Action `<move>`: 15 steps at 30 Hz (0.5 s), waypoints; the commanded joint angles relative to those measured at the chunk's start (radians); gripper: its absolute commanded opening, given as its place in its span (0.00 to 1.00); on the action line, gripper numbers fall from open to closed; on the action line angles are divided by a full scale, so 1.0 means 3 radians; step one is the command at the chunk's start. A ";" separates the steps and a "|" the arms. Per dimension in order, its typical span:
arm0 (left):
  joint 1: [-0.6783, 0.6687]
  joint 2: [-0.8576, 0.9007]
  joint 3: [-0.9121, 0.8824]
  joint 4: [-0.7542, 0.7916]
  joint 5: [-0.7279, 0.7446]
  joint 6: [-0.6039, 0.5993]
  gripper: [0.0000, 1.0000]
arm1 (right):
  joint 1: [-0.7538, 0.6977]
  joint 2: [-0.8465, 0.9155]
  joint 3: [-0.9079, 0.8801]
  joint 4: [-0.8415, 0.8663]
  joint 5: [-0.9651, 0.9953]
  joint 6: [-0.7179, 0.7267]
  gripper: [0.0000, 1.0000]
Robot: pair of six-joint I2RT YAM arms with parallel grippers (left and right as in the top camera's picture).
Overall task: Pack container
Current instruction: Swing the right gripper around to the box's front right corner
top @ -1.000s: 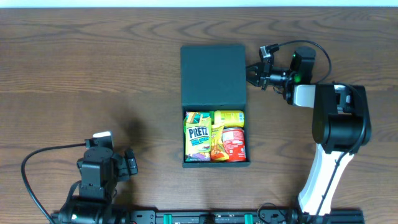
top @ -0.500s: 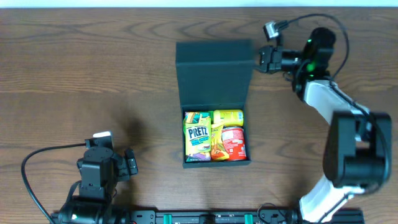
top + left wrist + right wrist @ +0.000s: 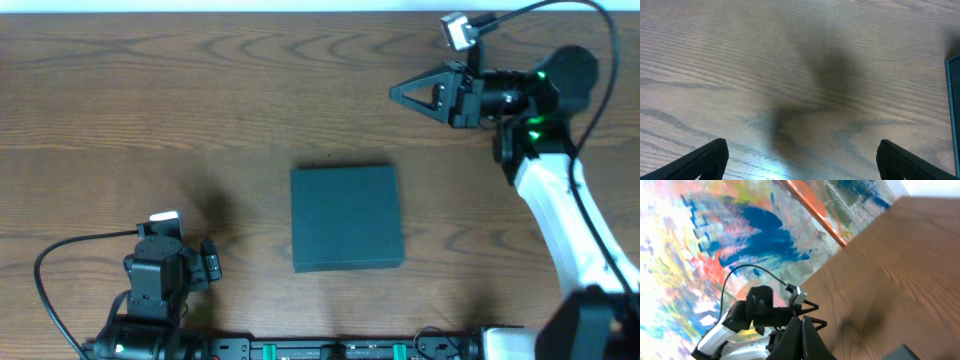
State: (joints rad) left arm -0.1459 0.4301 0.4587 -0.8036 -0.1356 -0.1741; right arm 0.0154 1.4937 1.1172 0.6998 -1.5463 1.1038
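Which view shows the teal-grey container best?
The overhead view: the container lies whole in frame, lid shut flat. The left wrist view catches only a sliver of its edge at the right border; the right wrist view only a corner at the bottom.

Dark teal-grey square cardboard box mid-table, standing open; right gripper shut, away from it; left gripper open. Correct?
No: the dark teal-grey square cardboard box is closed, not open, as the overhead view shows. The rest stands: the right gripper is shut and clear of it, and the left gripper is open.
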 commanded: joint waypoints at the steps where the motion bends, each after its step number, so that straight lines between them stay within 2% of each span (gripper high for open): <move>1: 0.0011 -0.0017 0.0000 0.0008 -0.0045 0.0069 0.95 | 0.0019 -0.0202 0.0000 0.0000 -0.0037 -0.0019 0.02; 9: 0.0011 -0.0017 -0.0001 0.0008 -0.0045 0.0069 0.95 | 0.0100 -0.0593 -0.0088 -0.0134 -0.0038 -0.0565 0.01; 15: 0.0011 -0.0017 0.0000 0.0008 -0.0045 0.0069 0.95 | 0.0160 -0.0815 -0.0220 -0.0763 -0.0037 -0.1311 0.01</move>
State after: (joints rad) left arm -0.1459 0.4301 0.4587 -0.8036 -0.1356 -0.1741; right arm 0.0555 1.2739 1.0794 0.5167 -1.5452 0.8722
